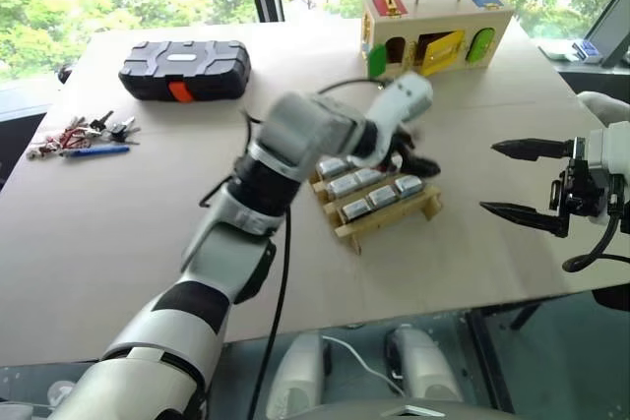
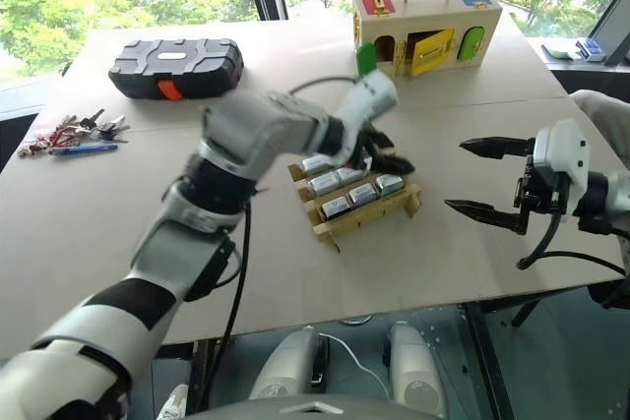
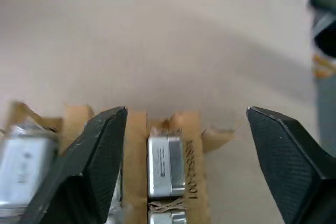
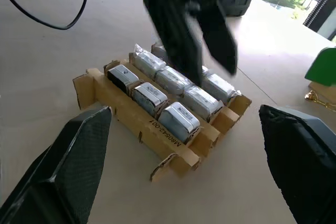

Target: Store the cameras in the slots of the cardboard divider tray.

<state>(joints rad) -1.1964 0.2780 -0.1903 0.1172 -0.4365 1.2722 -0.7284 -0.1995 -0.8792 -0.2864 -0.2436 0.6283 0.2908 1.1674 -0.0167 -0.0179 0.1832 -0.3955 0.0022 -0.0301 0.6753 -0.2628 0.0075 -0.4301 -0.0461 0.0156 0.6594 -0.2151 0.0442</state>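
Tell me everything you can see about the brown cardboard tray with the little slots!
The cardboard divider tray is tan, flat and a bit ragged at its edges, with black printed letters along one side wall. Long strips split it into rows of small slots. Silvery cameras sit in many of them, packed side by side. It lies flat at an angle on the pale table, near the middle. The left claw hangs open just above its far rows, not touching it.

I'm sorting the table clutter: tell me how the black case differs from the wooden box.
The black case is flat, dark and ribbed with an orange latch; the wooden box is taller, pale, with coloured doors and a metal handle. The black case lies at the far left, the wooden box at the far right, its yellow door ajar. Both rest on the table, beyond the cardboard divider tray.
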